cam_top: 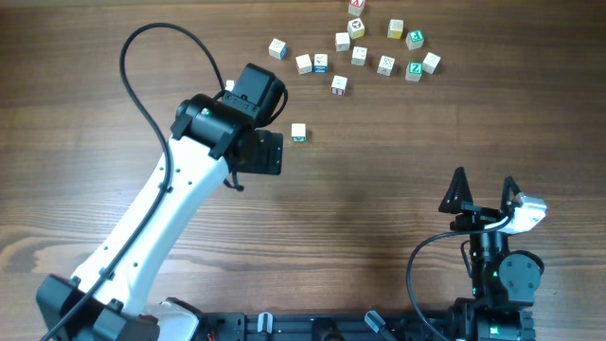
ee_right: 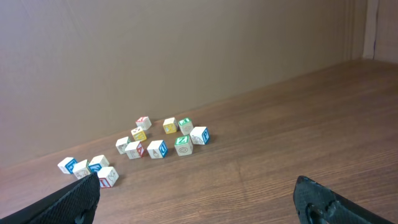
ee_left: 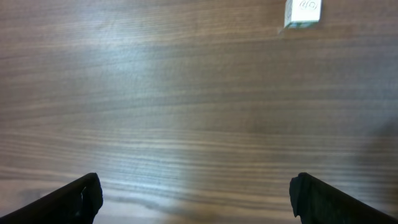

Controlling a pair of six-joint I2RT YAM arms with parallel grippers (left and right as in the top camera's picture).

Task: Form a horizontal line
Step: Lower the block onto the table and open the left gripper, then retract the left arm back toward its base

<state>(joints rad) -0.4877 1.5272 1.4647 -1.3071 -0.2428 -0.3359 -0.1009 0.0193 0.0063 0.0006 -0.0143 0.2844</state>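
Black fingers (ee_left: pixel 84 199) of the left gripper (ee_left: pixel 196 199) fill the lower corners of its wrist view, spread wide with only bare wood grain between them. A lone cube (ee_left: pixel 303 12), white with a green mark, lies on the desk (cam_top: pixel 379 189) well ahead of those fingers and off to their right; from overhead the lone cube (cam_top: pixel 298 133) sits near the middle of the desk, just beside the head of the left arm (cam_top: pixel 161 204), which reaches in from the near left corner. The other letter cubes (cam_top: pixel 359 55) lie in a loose scatter by the far edge, right of the middle, and they do not yet form a straight row. At the scatter's left side, two cubes (cam_top: pixel 312 63) sit side by side and seem to touch. The right gripper (cam_top: pixel 485 194) stands by the near right corner, its jaws parted wide and holding nothing, well apart from every cube.
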